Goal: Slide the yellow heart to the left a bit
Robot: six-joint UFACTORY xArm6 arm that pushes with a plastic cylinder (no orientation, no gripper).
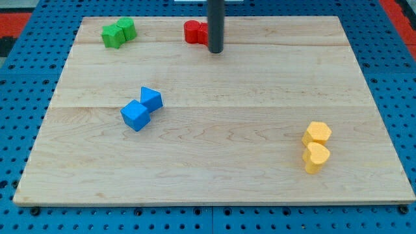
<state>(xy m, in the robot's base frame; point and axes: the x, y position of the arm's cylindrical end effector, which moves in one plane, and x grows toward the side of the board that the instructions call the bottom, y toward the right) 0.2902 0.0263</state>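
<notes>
The yellow heart (316, 158) lies at about 4 o'clock on the bench (214, 130), near the edge at the view's right. It is a bright yellow block with a rounded, lobed top face and darker orange-yellow side walls; its narrow end seems to point toward the view's bottom, but the outline is small and I cannot be sure. Just above it, toward 12 o'clock, sits a yellow hexagon (317, 133), and the two look touching or almost touching.

There is no pincer on this arm, only a dark rod, so it has hold of nothing. My tip (216, 51) stands near 12 o'clock of the bench, well apart from the heart, which lies from it toward 5 o'clock. The tip is just beside a red block (194, 32), at that block's 3 o'clock side; part of the red block is hidden behind the rod.

Two green blocks (117, 32) sit together at 11 o'clock. A blue cube and a blue triangular block, corner to corner, lie at about 9 o'clock.
</notes>
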